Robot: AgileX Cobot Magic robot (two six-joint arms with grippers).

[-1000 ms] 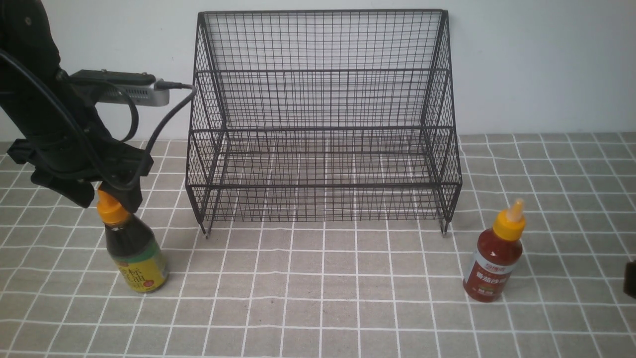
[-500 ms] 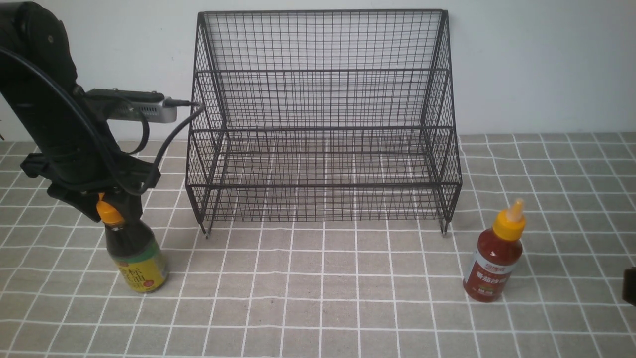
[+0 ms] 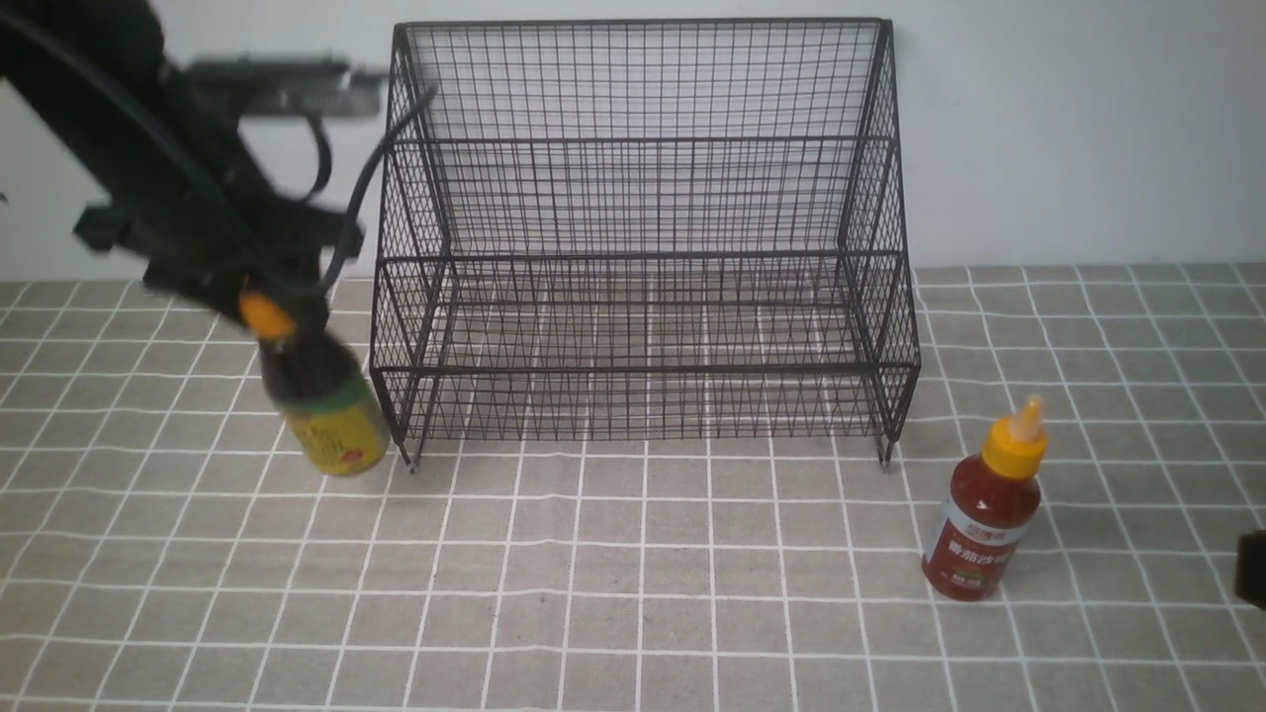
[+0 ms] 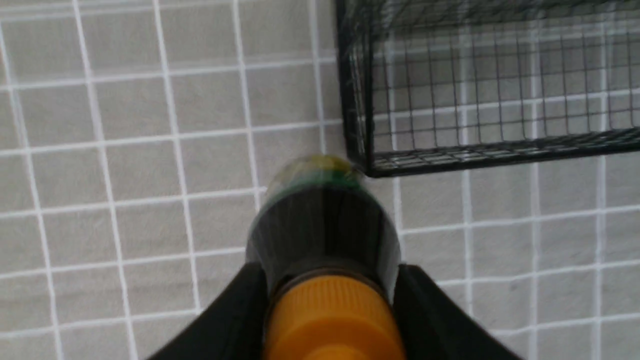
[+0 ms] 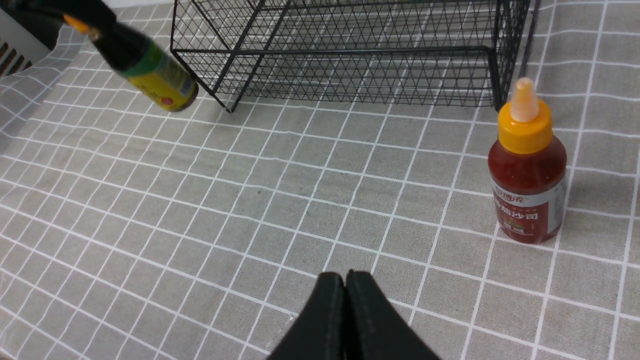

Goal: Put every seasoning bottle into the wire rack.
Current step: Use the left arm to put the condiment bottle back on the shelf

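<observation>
My left gripper (image 3: pixel 259 305) is shut on the neck of the dark brown seasoning bottle (image 3: pixel 321 400) with the yellow-green label. It holds the bottle tilted in the air, just left of the wire rack's (image 3: pixel 643 247) front left corner. The left wrist view shows my black fingers (image 4: pixel 225 310) on either side of the orange cap (image 4: pixel 332 320), with the rack corner (image 4: pixel 367 150) close beyond the bottle (image 4: pixel 322 225). The red seasoning bottle (image 3: pixel 984 509) stands upright on the cloth, right of the rack. My right gripper (image 5: pixel 345 280) is shut and empty, high over the cloth, apart from the red bottle (image 5: pixel 527 175).
The black wire rack stands against the white wall, and nothing shows inside it. A grey checked cloth (image 3: pixel 633 593) covers the table. A sliver of the right arm (image 3: pixel 1254 564) shows at the front view's right edge.
My left gripper has lifted the dark brown bottle off the cloth and carried it up and to the right, towards the rack's left corner; the bottle now tilts. The red bottle has not moved.
</observation>
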